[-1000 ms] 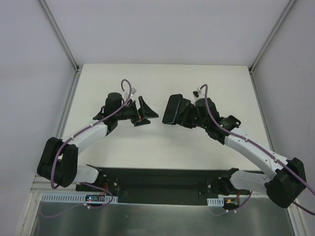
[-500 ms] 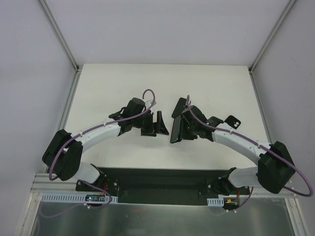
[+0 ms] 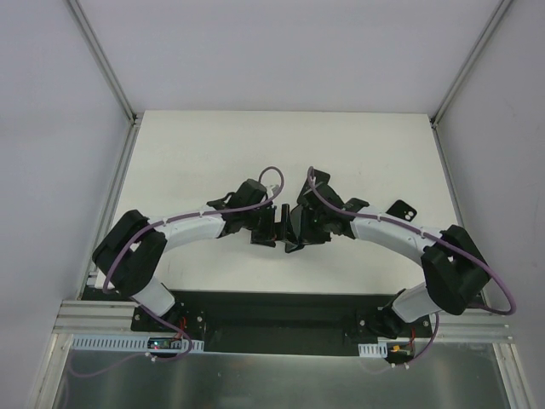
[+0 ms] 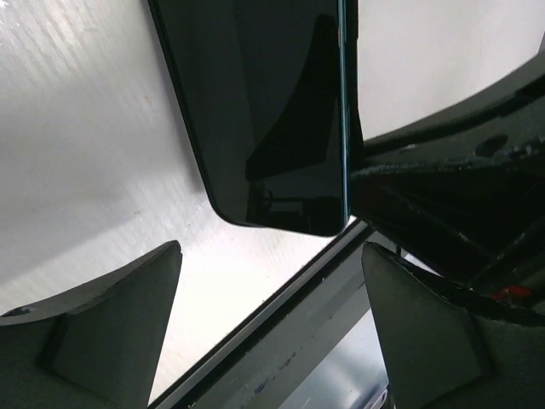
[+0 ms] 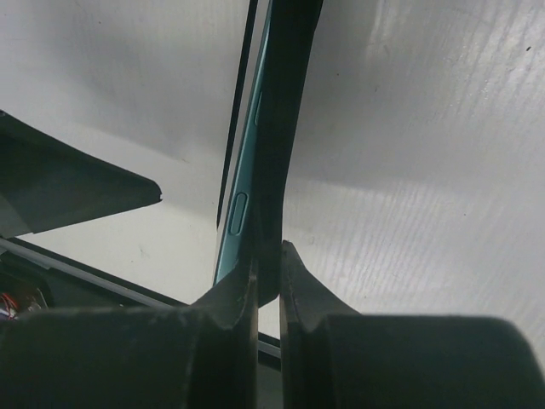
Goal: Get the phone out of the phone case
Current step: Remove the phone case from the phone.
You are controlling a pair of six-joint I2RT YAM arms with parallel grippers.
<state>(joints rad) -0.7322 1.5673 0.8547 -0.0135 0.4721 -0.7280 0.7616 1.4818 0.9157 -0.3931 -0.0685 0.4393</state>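
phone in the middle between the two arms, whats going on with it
The right gripper is shut on one edge of the phone and holds it up on its side above the table. The black case looks to be on the phone, so nothing has been taken out yet. The left gripper is open and faces the dark screen from close by, with its fingers not on the phone.

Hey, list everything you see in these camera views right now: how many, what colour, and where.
phone in its case: one, black with a teal edge, held on edge mid-table
small object: one, black, on the table's right side; too small to identify
table: one, white, under everything
base plate: one, black, near edge
left gripper: one, black, open, facing the phone's screen
right gripper: one, black, shut on the phone's edge
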